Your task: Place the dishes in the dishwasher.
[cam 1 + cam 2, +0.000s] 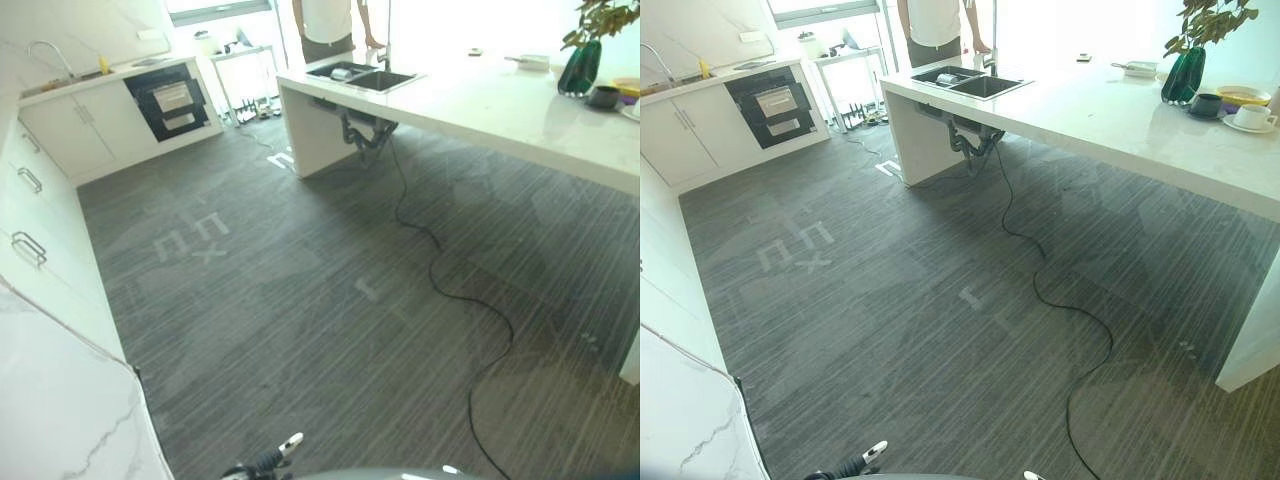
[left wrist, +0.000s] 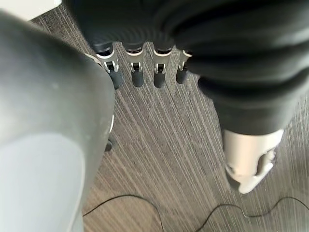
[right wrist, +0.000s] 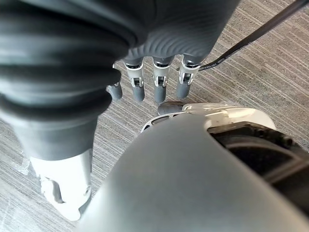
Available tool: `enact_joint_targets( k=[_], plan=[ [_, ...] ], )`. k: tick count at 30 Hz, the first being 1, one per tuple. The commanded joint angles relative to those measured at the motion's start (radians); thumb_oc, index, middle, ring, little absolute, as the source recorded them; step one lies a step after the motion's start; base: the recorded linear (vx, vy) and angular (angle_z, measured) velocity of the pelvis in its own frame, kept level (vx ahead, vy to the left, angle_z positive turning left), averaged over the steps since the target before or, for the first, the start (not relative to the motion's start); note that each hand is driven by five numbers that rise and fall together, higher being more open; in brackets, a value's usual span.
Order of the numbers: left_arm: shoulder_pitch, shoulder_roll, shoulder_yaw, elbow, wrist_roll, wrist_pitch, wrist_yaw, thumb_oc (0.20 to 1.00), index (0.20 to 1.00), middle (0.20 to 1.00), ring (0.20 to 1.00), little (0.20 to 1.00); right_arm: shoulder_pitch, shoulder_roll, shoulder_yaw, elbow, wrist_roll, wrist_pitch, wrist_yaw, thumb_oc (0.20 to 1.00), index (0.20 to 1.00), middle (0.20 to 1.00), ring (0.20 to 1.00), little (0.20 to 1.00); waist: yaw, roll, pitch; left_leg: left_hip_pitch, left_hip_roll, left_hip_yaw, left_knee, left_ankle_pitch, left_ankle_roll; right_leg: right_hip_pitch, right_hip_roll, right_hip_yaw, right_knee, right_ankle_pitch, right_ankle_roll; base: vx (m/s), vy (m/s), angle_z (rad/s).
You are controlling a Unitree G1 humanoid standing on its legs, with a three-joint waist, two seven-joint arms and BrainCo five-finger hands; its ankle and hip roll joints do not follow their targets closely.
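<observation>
Nothing loaded yet, robot standing mid-floor, far from both dishes and dishwasher.
Left hand (image 2: 145, 72) and right hand (image 3: 154, 84) hanging down, fingers relaxed, holding nothing; cup and plates (image 1: 1252, 117) sitting on far-right desk (image 1: 1120, 110); dishwasher (image 1: 775, 105) waiting far left.

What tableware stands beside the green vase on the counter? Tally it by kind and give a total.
Cups: 2, a dark cup and a white cup
Saucers: 1, the saucer under the white cup
Yellow dishes: 1, the yellow dish
Total: 4
</observation>
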Motion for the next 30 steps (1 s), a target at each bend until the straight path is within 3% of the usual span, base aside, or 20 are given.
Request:
enact_joint_targets(
  k=[1,2,3,4,6,7,9,11,12,14,18,19,20,23,25,26,27,28,30],
  plan=[
    [-0.058,-0.032,0.015,0.058,-0.083,0.006,0.083,1.0,1.0,1.0,1.0,1.0,-0.114,0.028,0.016,0.05,0.044,-0.038,0.021,1.0,1.0,1.0,1.0,1.0,-0.013,-0.061,0.073,-0.047,-0.065,-0.028,0.224,-0.099,0.008,0.025,-0.002,0.037,0.032,-0.03,-0.016,-0.01,-0.113,0.03],
    [-0.06,-0.031,0.017,0.058,-0.089,0.006,0.086,1.0,1.0,1.0,1.0,1.0,-0.116,0.027,0.016,0.049,0.042,-0.039,0.021,1.0,1.0,1.0,1.0,1.0,-0.013,-0.064,0.072,-0.056,-0.065,-0.027,0.236,-0.099,0.009,0.02,-0.004,0.037,0.034,-0.029,-0.018,0.01,-0.184,-0.05],
    [-0.07,-0.033,0.038,0.058,-0.098,0.013,0.085,1.0,1.0,1.0,1.0,1.0,-0.124,0.018,0.016,0.04,0.038,-0.049,0.017,1.0,1.0,1.0,1.0,1.0,-0.003,-0.076,0.099,-0.153,-0.045,-0.022,0.435,-0.06,-0.011,0.031,-0.006,0.038,0.039,-0.029,-0.037,0.07,-0.191,-0.03],
    [-0.072,-0.037,0.05,0.058,-0.1,0.014,0.074,1.0,1.0,1.0,1.0,1.0,-0.131,0.011,0.012,0.037,0.041,-0.053,0.009,1.0,1.0,1.0,1.0,1.0,0.011,-0.08,0.118,-0.244,-0.035,-0.025,0.536,-0.002,-0.03,0.04,0.0,0.049,0.043,-0.033,-0.05,0.14,-0.188,-0.02],
    [-0.068,-0.04,0.058,0.059,-0.1,0.01,0.063,1.0,1.0,1.0,1.0,1.0,-0.134,0.005,0.003,0.037,0.035,-0.056,0.009,1.0,1.0,1.0,1.0,1.0,0.022,-0.072,0.134,-0.284,-0.039,-0.028,0.546,0.028,-0.039,0.057,0.01,0.059,0.045,-0.039,-0.053,0.2,-0.039,-0.03],
    [-0.05,-0.049,0.072,0.061,-0.107,-0.002,0.057,1.0,1.0,1.0,1.0,1.0,-0.144,0.002,-0.008,0.036,0.015,-0.063,0.006,1.0,1.0,1.0,1.0,1.0,0.044,-0.057,0.144,-0.345,-0.041,-0.012,0.455,0.102,-0.049,0.072,0.028,0.073,0.051,-0.054,-0.057,0.26,0.031,-0.16],
    [-0.037,-0.053,0.077,0.065,-0.103,0.003,0.066,1.0,1.0,1.0,1.0,1.0,-0.145,0.0,-0.01,0.029,0.01,-0.066,-0.002,1.0,1.0,1.0,1.0,1.0,0.06,-0.041,0.147,-0.367,-0.032,0.005,0.326,0.17,-0.065,0.102,0.043,0.064,0.039,-0.066,-0.057,0.4,0.104,-0.26],
    [-0.025,-0.056,0.081,0.084,-0.099,0.006,0.066,1.0,1.0,1.0,1.0,1.0,-0.14,-0.002,-0.004,0.026,0.026,-0.066,-0.012,1.0,1.0,1.0,1.0,1.0,0.077,-0.036,0.145,-0.385,-0.024,0.01,0.173,0.227,-0.102,0.158,0.048,0.052,0.024,-0.102,-0.051,0.47,0.164,-0.15],
    [-0.023,-0.057,0.083,0.087,-0.099,0.005,0.065,1.0,1.0,1.0,1.0,1.0,-0.14,-0.002,-0.003,0.027,0.027,-0.068,-0.013,1.0,1.0,1.0,1.0,1.0,0.079,-0.036,0.145,-0.386,-0.022,0.01,0.161,0.233,-0.104,0.161,0.047,0.051,0.025,-0.106,-0.051,0.35,0.15,-0.01],
    [-0.019,-0.056,0.097,0.099,-0.102,0.002,0.064,1.0,1.0,1.0,1.0,1.0,-0.144,0.001,0.002,0.031,0.023,-0.073,-0.014,1.0,1.0,1.0,1.0,1.0,0.081,-0.038,0.137,-0.369,-0.012,0.04,0.126,0.209,-0.096,0.167,0.041,0.045,0.041,-0.129,-0.046,0.33,0.173,-0.11],
    [-0.01,-0.043,0.135,0.12,-0.081,-0.023,0.039,1.0,1.0,1.0,1.0,1.0,-0.135,0.028,0.004,0.04,0.035,-0.058,-0.039,1.0,1.0,1.0,1.0,1.0,0.096,-0.07,0.111,-0.315,-0.052,0.059,0.104,0.102,-0.023,0.216,0.004,0.07,0.088,-0.2,-0.022,0.4,0.223,-0.44],
    [-0.018,-0.037,0.135,0.116,-0.073,-0.035,0.027,1.0,1.0,1.0,1.0,1.0,-0.128,0.036,-0.004,0.043,0.034,-0.054,-0.049,1.0,1.0,1.0,1.0,1.0,0.094,-0.078,0.093,-0.279,-0.071,0.07,0.084,0.075,0.009,0.228,-0.008,0.063,0.118,-0.221,-0.01,0.49,0.394,-0.44],
    [-0.035,-0.031,0.116,0.103,-0.095,-0.046,0.028,1.0,1.0,1.0,1.0,1.0,-0.122,0.043,-0.012,0.035,0.025,-0.044,-0.067,1.0,1.0,1.0,1.0,1.0,0.075,-0.084,0.08,-0.221,-0.099,0.073,0.043,0.056,0.051,0.192,-0.041,0.046,0.245,-0.173,0.023,0.47,0.431,-0.2],
    [-0.071,-0.024,0.083,0.09,-0.141,-0.052,0.036,1.0,1.0,1.0,1.0,1.0,-0.117,0.052,-0.024,0.028,0.05,-0.034,-0.088,1.0,1.0,1.0,1.0,1.0,0.049,-0.08,0.069,-0.16,-0.137,0.046,0.008,0.029,0.096,0.101,-0.092,0.027,0.497,-0.056,0.09,0.27,0.321,0.05],
    [-0.094,-0.015,0.063,0.076,-0.165,-0.047,0.049,1.0,1.0,1.0,1.0,1.0,-0.109,0.056,-0.027,0.018,0.054,-0.031,-0.091,1.0,1.0,1.0,1.0,1.0,0.035,-0.075,0.07,-0.135,-0.159,0.026,0.005,0.009,0.118,0.049,-0.102,0.039,0.67,0.016,0.122,0.22,0.265,0.42],
    [-0.109,-0.008,0.055,0.062,-0.185,-0.028,0.071,1.0,1.0,1.0,1.0,1.0,-0.104,0.058,-0.023,0.013,0.058,-0.028,-0.091,1.0,1.0,1.0,1.0,1.0,0.026,-0.063,0.071,-0.112,-0.165,0.003,0.002,-0.004,0.131,-0.012,-0.11,0.046,0.82,0.059,0.13,0.24,0.245,0.79],
    [-0.114,-0.007,0.052,0.06,-0.199,-0.017,0.085,1.0,1.0,1.0,1.0,1.0,-0.104,0.058,-0.018,0.016,0.07,-0.03,-0.089,1.0,1.0,1.0,1.0,1.0,0.02,-0.057,0.073,-0.096,-0.168,-0.012,0.0,-0.013,0.136,-0.056,-0.11,0.051,0.86,0.055,0.12,0.28,0.189,0.91],
    [-0.112,-0.004,0.055,0.066,-0.193,0.006,0.081,1.0,1.0,1.0,1.0,1.0,-0.105,0.061,-0.009,0.021,0.099,-0.044,-0.092,1.0,1.0,1.0,1.0,1.0,0.001,-0.033,0.08,-0.07,-0.149,-0.029,-0.002,-0.014,0.141,-0.146,-0.068,0.037,0.819,0.034,0.078,0.24,0.054,0.96],
    [-0.114,-0.002,0.055,0.068,-0.148,0.03,0.067,1.0,1.0,1.0,1.0,1.0,-0.099,0.06,-0.01,0.016,0.121,-0.049,-0.101,1.0,1.0,1.0,1.0,1.0,-0.028,-0.03,0.09,-0.037,-0.151,-0.074,-0.005,-0.032,0.143,-0.224,-0.04,0.046,0.726,-0.009,0.06,0.2,-0.042,0.69]
  ],
)
